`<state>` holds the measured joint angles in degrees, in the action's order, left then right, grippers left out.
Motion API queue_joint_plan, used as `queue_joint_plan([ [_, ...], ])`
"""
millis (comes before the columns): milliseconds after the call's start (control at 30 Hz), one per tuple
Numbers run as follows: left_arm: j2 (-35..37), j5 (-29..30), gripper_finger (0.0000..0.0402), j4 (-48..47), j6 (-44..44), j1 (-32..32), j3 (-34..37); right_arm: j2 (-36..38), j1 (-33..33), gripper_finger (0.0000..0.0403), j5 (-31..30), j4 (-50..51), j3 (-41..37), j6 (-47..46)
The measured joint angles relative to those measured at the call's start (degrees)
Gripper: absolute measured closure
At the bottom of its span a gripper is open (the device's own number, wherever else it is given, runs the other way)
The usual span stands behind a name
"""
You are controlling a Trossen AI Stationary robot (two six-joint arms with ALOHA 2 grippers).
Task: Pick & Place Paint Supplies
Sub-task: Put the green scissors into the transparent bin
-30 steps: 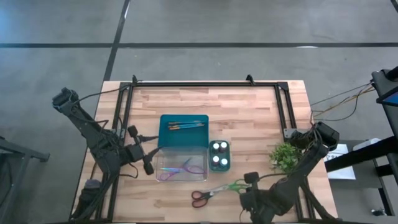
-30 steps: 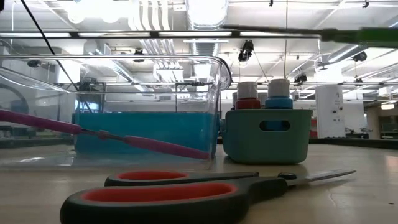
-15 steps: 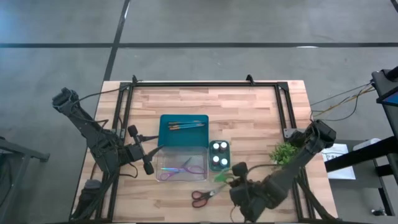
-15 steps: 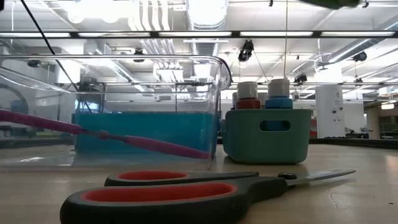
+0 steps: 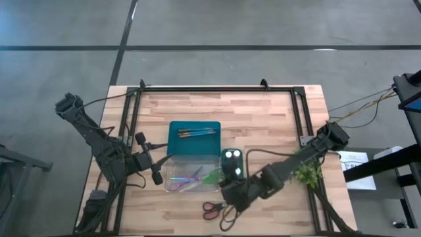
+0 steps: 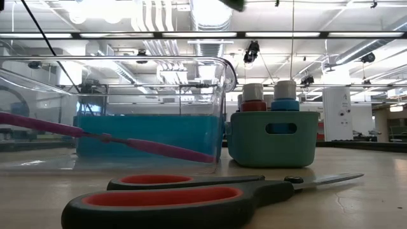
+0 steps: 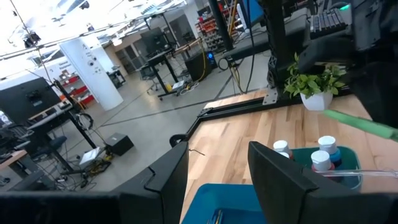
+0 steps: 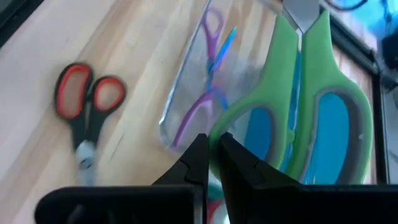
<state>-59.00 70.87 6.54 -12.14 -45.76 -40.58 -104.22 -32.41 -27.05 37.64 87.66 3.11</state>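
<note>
My right gripper [image 5: 223,183] is shut on green-handled scissors [image 5: 212,175] and holds them above the right end of the clear container [image 5: 172,164]. Purple scissors [image 5: 187,179] lie inside that container. Red-handled scissors [image 5: 212,209] lie flat on the wood near the table's front edge. Thin brushes [image 5: 197,132] lie in the teal tray [image 5: 176,146]. White-capped paint bottles [image 5: 232,163] stand in the small teal bin [image 6: 273,137]. My left gripper [image 5: 148,166] stands open and level at the clear container's left end, with nothing between its fingers. My right gripper pinches the rim of one green handle loop [image 8: 225,132] between its two fingers [image 8: 198,163]. It comes slanting down from the table's near right. The scissors are lifted clear, with their blades [image 8: 300,14] pointing away from the fingers over the clear container.
A green leafy sprig in a white pot [image 5: 306,171] stands at the table's right edge, beside my right arm. A black frame [image 5: 217,88] runs along the far and side edges. Bare wood shows beyond the teal tray and at the near left.
My right gripper has swung toward the table's left and a little up, rolling as it went. It has carried the green scissors from the near right to above the clear container's right end. The red-handled scissors have stayed where they were.
</note>
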Motion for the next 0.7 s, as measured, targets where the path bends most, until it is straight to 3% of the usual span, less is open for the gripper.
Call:
queue_joint_plan([
  [400, -0.02, 0.21, 0.0229, -0.36, -1.33, -0.02, -0.02, -2.58, 6.98, 0.0386, 10.68, -10.44, -0.17, 9.33],
  [700, -0.02, 0.66, 0.0229, -0.59, -1.33, -0.02, 0.04, -5.91, 11.03, 0.0386, 14.98, -11.01, -0.15, 7.97],
])
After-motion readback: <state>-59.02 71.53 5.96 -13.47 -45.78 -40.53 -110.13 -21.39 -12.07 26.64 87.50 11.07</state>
